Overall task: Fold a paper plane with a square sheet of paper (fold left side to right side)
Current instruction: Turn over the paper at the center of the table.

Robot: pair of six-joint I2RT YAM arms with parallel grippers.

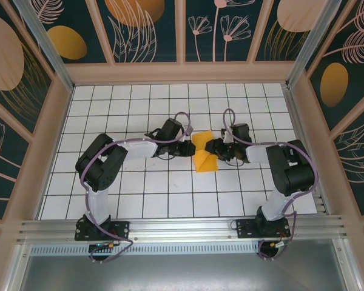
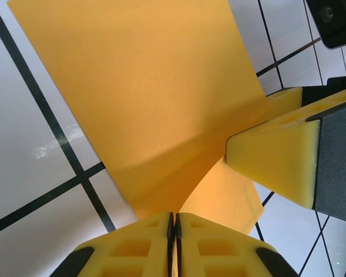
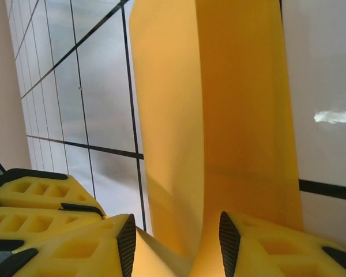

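Note:
The square sheet of paper (image 1: 203, 155) is bright orange and lies bent upward at the table's middle, between both grippers. My left gripper (image 1: 187, 148) comes at it from the left. In the left wrist view its jaws (image 2: 173, 214) are shut on the near edge of the sheet (image 2: 144, 86), which curves up and away. My right gripper (image 1: 215, 147) meets it from the right. In the right wrist view that gripper (image 3: 177, 231) stands open, with a raised fold of the sheet (image 3: 219, 115) running between the pads. No paper plane shape is in view.
The white gridded table (image 1: 139, 194) is walled by a wooden frame (image 1: 182, 73) with patterned panels. A yellow finger of the right gripper (image 2: 277, 161) sits close beside the left jaws. The left gripper's fingers (image 3: 34, 196) show low on the left of the right wrist view.

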